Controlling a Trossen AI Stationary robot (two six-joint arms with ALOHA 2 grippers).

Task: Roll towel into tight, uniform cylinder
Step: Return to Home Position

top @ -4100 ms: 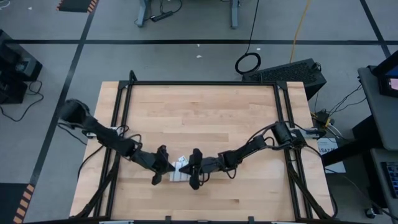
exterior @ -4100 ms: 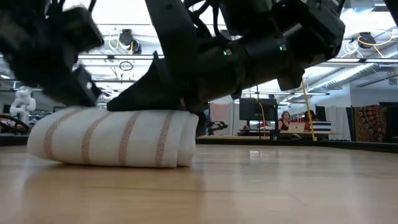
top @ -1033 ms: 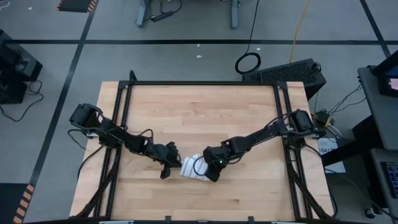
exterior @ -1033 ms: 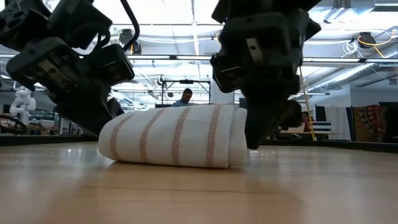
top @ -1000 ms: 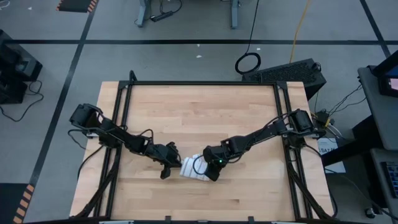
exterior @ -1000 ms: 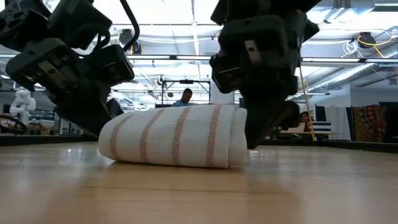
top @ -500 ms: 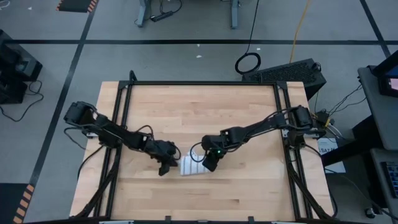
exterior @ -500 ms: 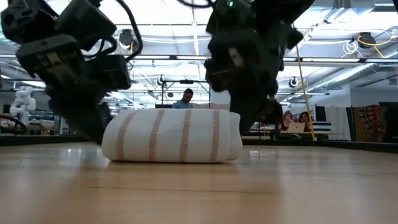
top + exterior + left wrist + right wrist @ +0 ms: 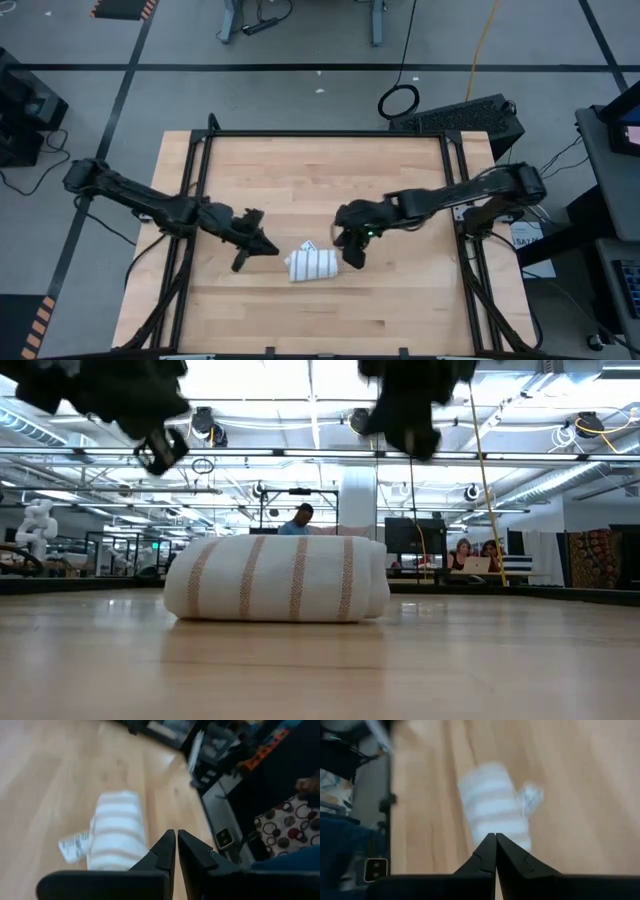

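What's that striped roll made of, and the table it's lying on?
The towel looks like soft woven cloth, probably cotton, with a matte surface: its edges are rounded and puffy, and the reddish stripes show a fine woven pattern. The tabletop seems to be pale wood joined in narrow strips, whose lines show from above, with a smooth, perhaps lightly sealed finish.

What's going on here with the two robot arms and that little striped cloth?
The towel lies on the wooden table rolled into a short, fat cylinder, and nothing is holding it. The left claw and the right claw are both shut and empty. They hang above the table, one on each side of the roll and clear of it. The rolling looks done.
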